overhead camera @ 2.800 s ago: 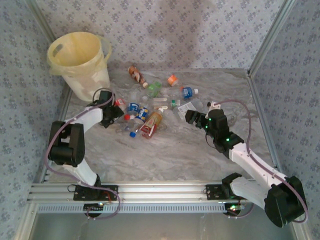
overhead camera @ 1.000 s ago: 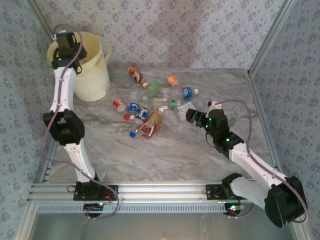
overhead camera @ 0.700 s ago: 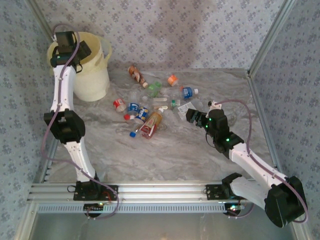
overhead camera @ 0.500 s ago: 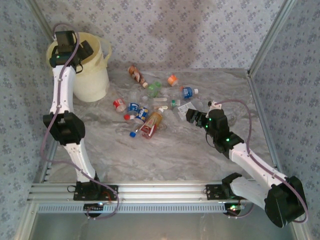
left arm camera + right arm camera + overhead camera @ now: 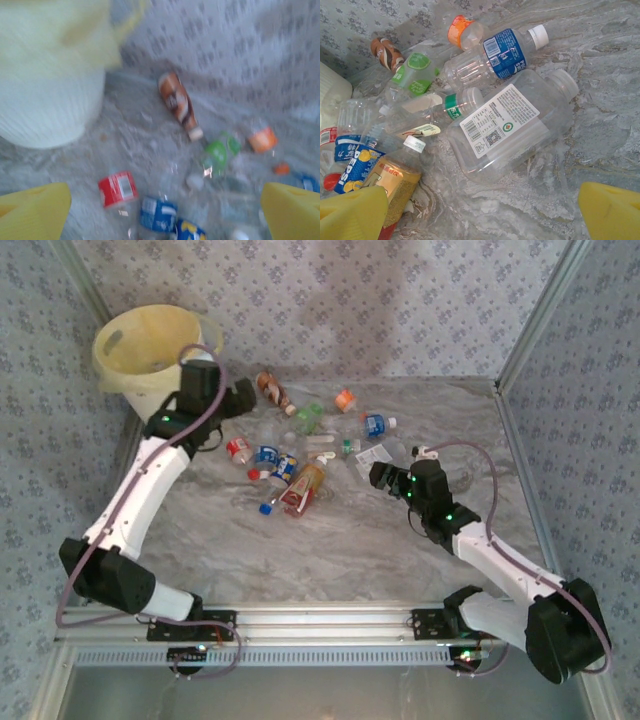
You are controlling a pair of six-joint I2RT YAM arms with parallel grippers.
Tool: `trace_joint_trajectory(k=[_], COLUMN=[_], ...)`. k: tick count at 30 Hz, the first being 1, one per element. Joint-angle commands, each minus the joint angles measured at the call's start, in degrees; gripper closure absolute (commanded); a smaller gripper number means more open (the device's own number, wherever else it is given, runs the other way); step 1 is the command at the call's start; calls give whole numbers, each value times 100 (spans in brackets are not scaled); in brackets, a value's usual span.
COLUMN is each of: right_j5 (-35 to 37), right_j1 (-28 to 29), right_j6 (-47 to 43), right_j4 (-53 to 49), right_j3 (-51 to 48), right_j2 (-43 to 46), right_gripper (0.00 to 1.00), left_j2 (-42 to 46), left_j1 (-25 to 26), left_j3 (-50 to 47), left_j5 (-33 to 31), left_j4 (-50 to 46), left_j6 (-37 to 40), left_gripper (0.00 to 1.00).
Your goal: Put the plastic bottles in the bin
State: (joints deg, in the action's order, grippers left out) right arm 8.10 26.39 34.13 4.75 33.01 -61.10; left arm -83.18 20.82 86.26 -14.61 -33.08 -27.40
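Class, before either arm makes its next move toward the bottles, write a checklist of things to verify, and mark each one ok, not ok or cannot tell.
1. Left gripper open and empty: ok.
2. Right gripper open and empty: ok.
3. Bin upright, mouth unblocked: ok.
4. Large white-labelled bottle lying ahead of the right gripper, nothing on top: ok.
5. Table cleared of bottles: not ok, many remain.
6. Left wrist view sharp enough to choose a target: not ok, blurred.
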Motion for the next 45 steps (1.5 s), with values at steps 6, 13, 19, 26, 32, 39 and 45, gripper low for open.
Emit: trace_joint_trajectory(k=[6, 13, 19, 26, 32, 39, 45], right_j5=[-31, -28, -10, 3, 16, 31, 43], right_j1=[42, 57, 52, 66, 64, 59, 59], right_j6=[103, 113, 91, 79, 59, 45, 26], right_j4=[148, 131, 56, 28, -1, -16, -61], right_j3=[49, 37, 38, 29, 22, 11, 20], right_j2=[-68, -69, -27, -7, -3, 0, 43], right_gripper=[0, 0, 0, 0, 0, 0, 0], left_j2=[-999, -1943, -2759, -3583, -4101, -4312, -3575], left_j1=[614, 745, 828, 848, 854, 868, 869], left_j3=[-309, 36, 484, 1041, 1409, 1542, 1596], left_j5=[594, 1091, 1044, 778, 694, 598, 480], left_j4=[-1262, -1374, -1455, -1577, -1687, -1664, -1637], left_j6=[555, 725, 859, 965, 978, 985, 905], left_gripper=[7, 20, 22, 30, 29, 32, 42])
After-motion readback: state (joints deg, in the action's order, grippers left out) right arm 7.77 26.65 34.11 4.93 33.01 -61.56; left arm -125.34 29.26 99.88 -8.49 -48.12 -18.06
